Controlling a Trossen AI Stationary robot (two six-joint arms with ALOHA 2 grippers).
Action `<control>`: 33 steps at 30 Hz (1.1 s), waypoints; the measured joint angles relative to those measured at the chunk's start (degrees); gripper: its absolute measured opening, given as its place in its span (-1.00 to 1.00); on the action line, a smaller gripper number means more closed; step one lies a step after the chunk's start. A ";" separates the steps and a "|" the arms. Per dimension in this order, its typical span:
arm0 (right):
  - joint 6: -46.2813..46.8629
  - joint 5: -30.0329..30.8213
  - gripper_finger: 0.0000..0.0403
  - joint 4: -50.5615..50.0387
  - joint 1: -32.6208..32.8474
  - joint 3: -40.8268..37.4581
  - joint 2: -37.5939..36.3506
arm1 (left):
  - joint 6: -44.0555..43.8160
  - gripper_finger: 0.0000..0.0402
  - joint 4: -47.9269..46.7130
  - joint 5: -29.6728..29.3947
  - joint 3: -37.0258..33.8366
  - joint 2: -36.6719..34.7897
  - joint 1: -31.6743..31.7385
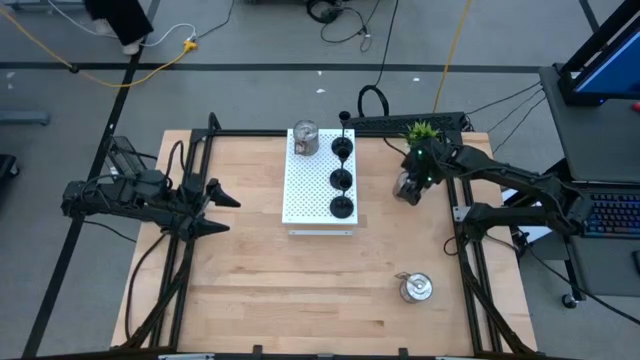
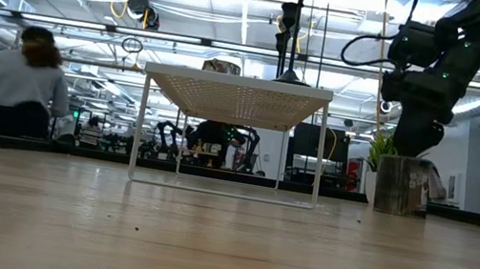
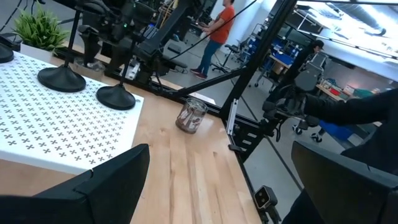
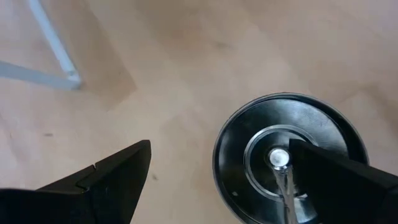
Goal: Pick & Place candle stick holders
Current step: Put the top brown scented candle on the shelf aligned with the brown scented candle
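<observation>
Three black holders [image 1: 341, 180] stand in a row on a white perforated rack [image 1: 305, 195], and one silver holder [image 1: 305, 138] stands at the rack's far end. A second silver holder [image 1: 415, 287] stands on the table near the right front. A third silver holder [image 1: 405, 187] stands on the table right of the rack, under my right gripper [image 4: 217, 180]. The gripper is open and points down. One finger [image 4: 348, 180] is over the cup's hollow [image 4: 280, 158] and the other [image 4: 112, 180] is well outside it. My left gripper [image 1: 218, 205] is open and empty, left of the rack. My right gripper comes at the third silver holder from above, pointing down, with one finger over the cup's inside near its rim [image 4: 348, 140]. I cannot tell whether that finger touches the cup. The holder stands upright on the table [image 2: 403, 185].
A small green potted plant [image 1: 422, 130] stands just beyond the right gripper. The rack stands on thin legs [image 2: 139, 128]. Black frame rails [image 1: 465, 250] run along both table sides. Bare wood lies between the rack and the near edge. A person [image 2: 21, 81] sits beyond the table.
</observation>
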 joint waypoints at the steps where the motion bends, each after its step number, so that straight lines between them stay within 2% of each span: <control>1: 0.31 -0.20 0.86 0.21 0.41 -0.02 -0.11 | 0.07 0.99 0.00 0.00 0.00 0.02 0.01; 11: 2.20 4.79 0.86 -0.77 4.92 -0.31 -4.36 | 0.01 0.99 -0.02 -0.01 0.00 0.02 0.02; 19: 4.02 4.96 0.86 -1.04 6.91 -0.31 -9.47 | -0.22 0.99 -0.02 -0.02 0.00 0.02 0.02; 25: 3.31 12.49 0.86 -1.08 6.88 -0.31 -11.71 | -0.28 0.99 -0.03 -0.02 0.00 0.02 0.00; 33: 1.38 7.57 0.87 -1.01 6.82 -0.28 -12.20 | -0.41 0.99 -0.02 -0.02 0.00 0.02 0.01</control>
